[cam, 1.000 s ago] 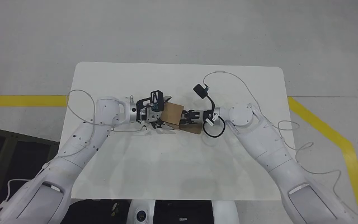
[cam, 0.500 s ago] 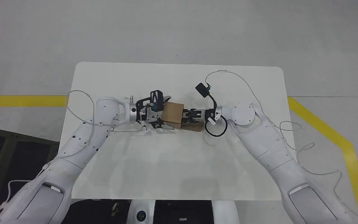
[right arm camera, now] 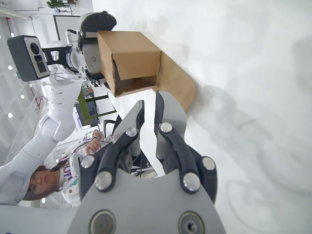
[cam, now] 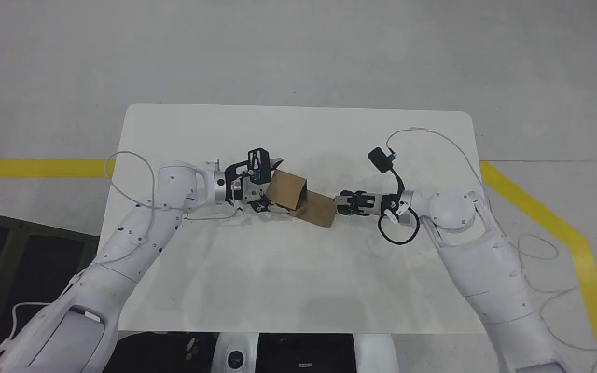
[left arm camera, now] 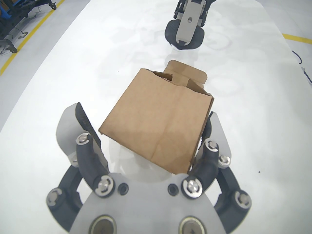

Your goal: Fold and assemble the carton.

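The right gripper (cam: pixel 341 200) has drawn back from the carton (cam: pixel 291 190) and now sits just clear of its open end; its jaws are nearly together on nothing. The left gripper (cam: pixel 265 192) clamps the carton's closed end, tilted near the middle of the table (cam: pixel 373 280); the long flap (cam: pixel 320 211) sticks out unfolded above the surface. The end closure is judged outstanding; the retreat suggests repositioning for another fold.

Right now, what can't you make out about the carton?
- Gripped end of the carton: left wrist view, hidden under its top panel and the left jaws.
- Its underside: every view, covered by the carton itself.
- Open-end flaps: top view, too small; left wrist view, partly behind the top panel.
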